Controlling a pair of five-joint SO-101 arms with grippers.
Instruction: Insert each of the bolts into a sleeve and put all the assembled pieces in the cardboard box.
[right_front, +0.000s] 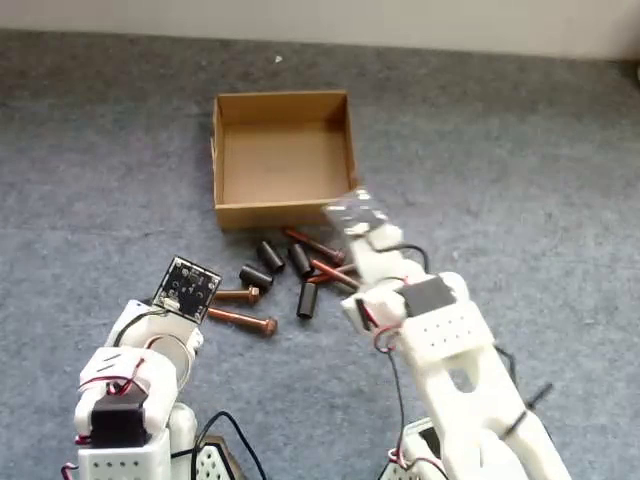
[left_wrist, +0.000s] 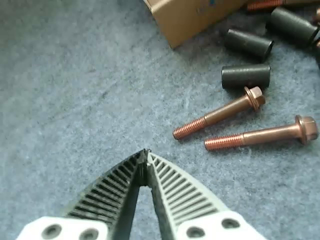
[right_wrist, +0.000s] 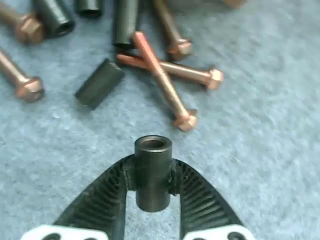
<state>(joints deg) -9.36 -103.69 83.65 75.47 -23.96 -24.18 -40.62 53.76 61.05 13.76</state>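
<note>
Grey carpet (right_front: 520, 150) runs to a pale far strip (right_front: 400, 18); my left gripper (left_wrist: 146, 157) sits pinched together, right gripper (right_wrist: 152, 169) clamps a black sleeve (right_wrist: 152, 150).

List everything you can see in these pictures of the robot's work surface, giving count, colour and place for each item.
cardboard box: one, brown, open and empty, far middle of the carpet.
sleeves: five, black; four loose in front of the box, one gripped.
bolts: at least five, copper, among the loose sleeves; two lie crossed.
carpet: one, grey, under everything.
left end effector: one, a black and a pale finger, shut and empty, over bare carpet near two bolts.
right end effector: one, black fingers, shut on the held sleeve, near the crossed bolts.
</note>
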